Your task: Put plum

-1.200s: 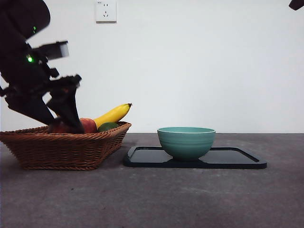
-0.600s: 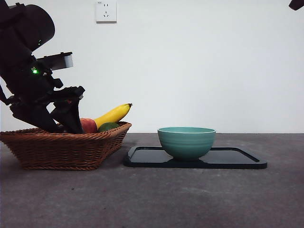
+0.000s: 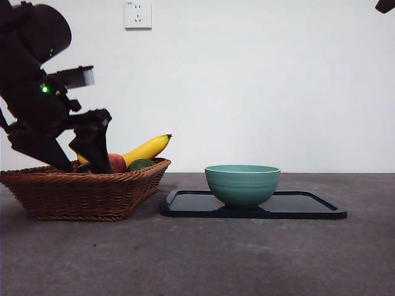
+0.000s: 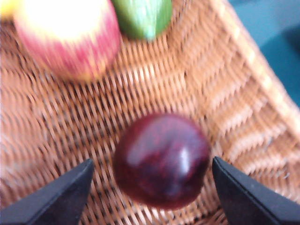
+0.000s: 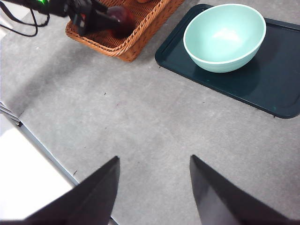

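Observation:
The plum [image 4: 161, 159], dark maroon and glossy, lies on the woven floor of the wicker basket [image 4: 243, 108] near one side wall. My left gripper [image 4: 151, 161] reaches down into the basket and is open, one jaw on each side of the plum. One jaw stands close to the fruit and a small gap shows at the other. In the front view the left gripper [image 3: 92, 157] dips behind the basket [image 3: 80, 194] rim, which hides all but the top of the plum. The right wrist view shows the plum [image 5: 123, 16] at the left gripper's tip. My right gripper [image 5: 153, 159] hangs open, high above bare table.
A red-and-yellow round fruit [image 4: 68, 37], a small green fruit [image 4: 143, 16] and a banana [image 3: 147, 148] share the basket. To its right a teal bowl [image 3: 242, 184] stands on a dark tray [image 3: 308, 206]. The right arm shows only as a black tip [image 3: 386, 5].
The left arm has moved slightly lower inside the basket. The banana's end now shows under the gripper. Bowl, tray and right arm have not moved.

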